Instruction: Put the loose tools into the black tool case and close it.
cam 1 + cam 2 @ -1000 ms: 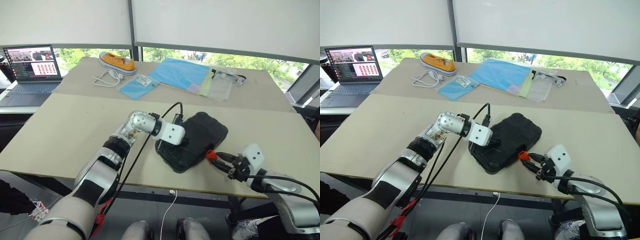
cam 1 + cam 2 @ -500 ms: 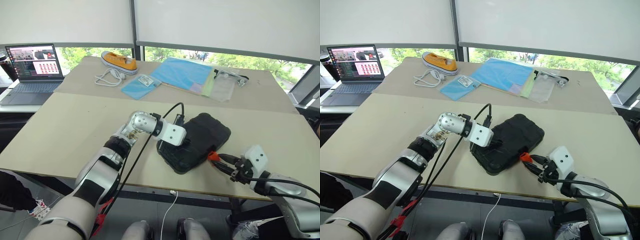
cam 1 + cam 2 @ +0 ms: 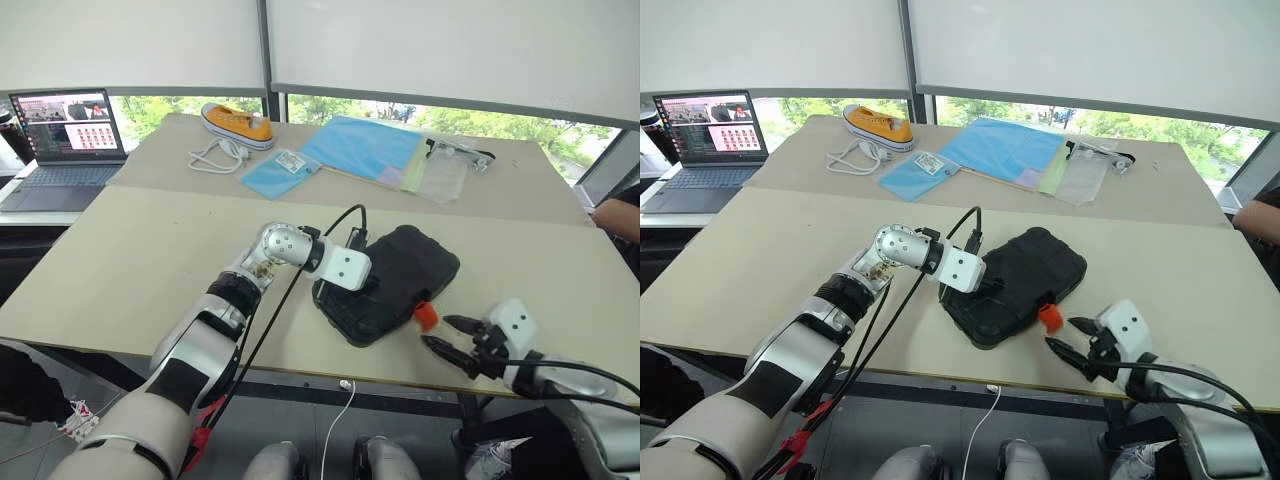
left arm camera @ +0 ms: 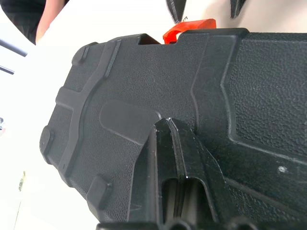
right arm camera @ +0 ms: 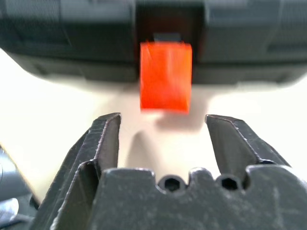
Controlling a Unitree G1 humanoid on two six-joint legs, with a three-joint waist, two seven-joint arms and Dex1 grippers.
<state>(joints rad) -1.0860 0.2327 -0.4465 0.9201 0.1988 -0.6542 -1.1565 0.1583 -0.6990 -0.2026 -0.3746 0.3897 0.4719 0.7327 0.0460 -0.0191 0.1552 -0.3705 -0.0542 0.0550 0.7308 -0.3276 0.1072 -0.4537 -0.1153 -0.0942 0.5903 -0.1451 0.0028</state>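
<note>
Black tool case (image 3: 395, 280) lies just beyond the spread right pincer (image 3: 447, 335).

No text, label, brand or number can be read anywhere. The laptop (image 3: 62, 140) at the upper left of the head views shows a screen of small picture tiles, but any writing on it is too small to make out. The small white card (image 3: 288, 161) on the blue sheet at upper centre bears dark marks that cannot be read either. The case (image 3: 390, 280) shows no visible lettering.
</note>
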